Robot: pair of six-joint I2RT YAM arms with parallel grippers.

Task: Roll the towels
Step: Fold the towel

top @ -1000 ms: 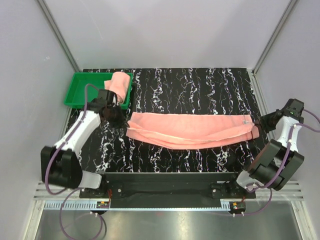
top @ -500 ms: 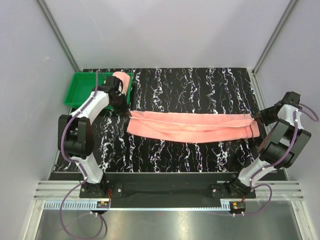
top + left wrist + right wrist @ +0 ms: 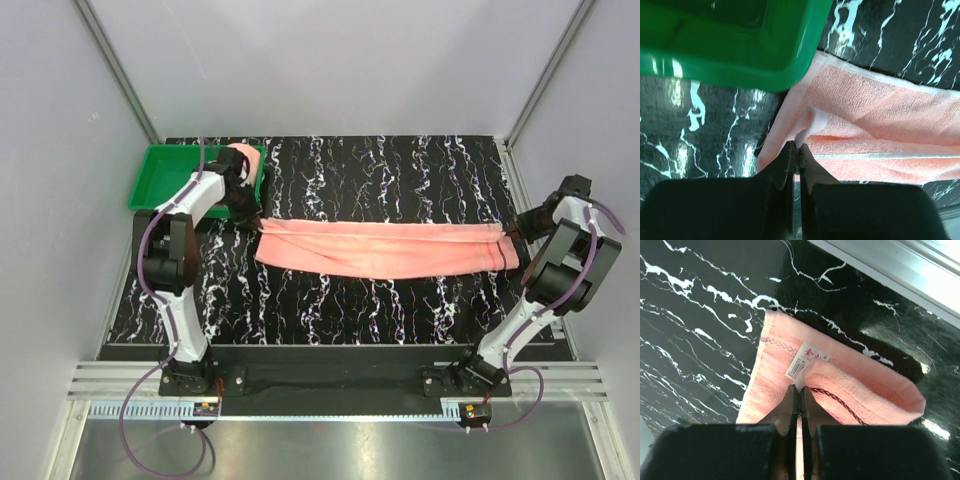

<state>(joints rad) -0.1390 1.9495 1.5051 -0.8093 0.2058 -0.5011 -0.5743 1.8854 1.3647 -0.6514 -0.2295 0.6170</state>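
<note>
Left gripper (image 3: 799, 147) clamped shut on a fold at the left end of the long salmon-pink terry towel (image 3: 385, 250); right gripper (image 3: 800, 389) clamped shut on its right end, beside the small white label (image 3: 807, 360). Towel lies stretched across the black white-veined table (image 3: 400, 170) between them. Behind, second pink towel (image 3: 240, 160) sits in the right end of the green plastic tray (image 3: 160, 185).

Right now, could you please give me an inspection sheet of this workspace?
Surface: black white-veined table.
Job's things: stretched towel, folded lengthwise, spans between both grippers, with the white label at its right end; rolled towel at the right end of the green tray.
Clutter: nothing seen.
Grippers: left gripper shut on the stretched towel's left end; right gripper shut on its right end.
Cables: purple cables along both arms.
Surroundings: plain walls, metal frame posts.
</note>
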